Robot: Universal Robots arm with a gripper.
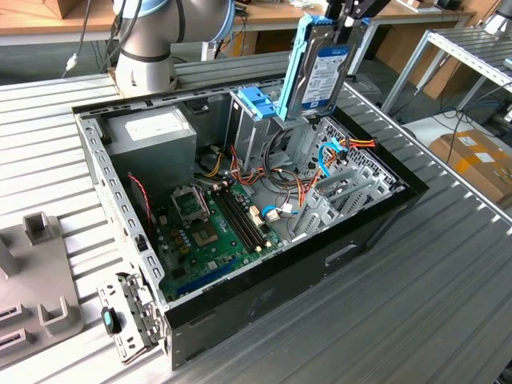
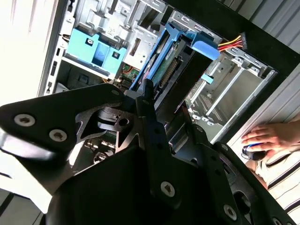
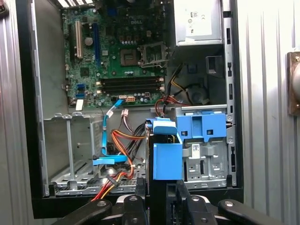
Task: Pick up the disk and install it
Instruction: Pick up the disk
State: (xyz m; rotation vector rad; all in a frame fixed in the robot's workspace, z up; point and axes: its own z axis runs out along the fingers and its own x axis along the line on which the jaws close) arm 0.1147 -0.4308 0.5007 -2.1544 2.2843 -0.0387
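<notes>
The disk (image 1: pixel 322 70), a dark hard drive with a white label and bright blue side rails, hangs upright over the open computer case (image 1: pixel 352 240). My gripper (image 1: pixel 350 24) is shut on its top edge. The disk's lower end sits just above the grey drive cage with the blue plastic top (image 1: pixel 258 106), toward the exterior view's right of it. In the first wrist view the disk (image 3: pixel 167 157) appears end-on between my gripper's fingers (image 3: pixel 140 190), beside the cage (image 3: pixel 205 131). The second wrist view has the disk (image 2: pixel 165 65) edge-on beyond my gripper (image 2: pixel 166 110).
Inside the case lie a motherboard (image 1: pixel 210 228), a grey power supply (image 1: pixel 152 132) and orange and light-blue cables (image 1: pixel 330 156). The arm's base (image 1: pixel 148 48) stands behind the case. Grey fixtures (image 1: pixel 40 280) sit at the exterior view's left. A person's hand (image 2: pixel 271 136) rests beside the case.
</notes>
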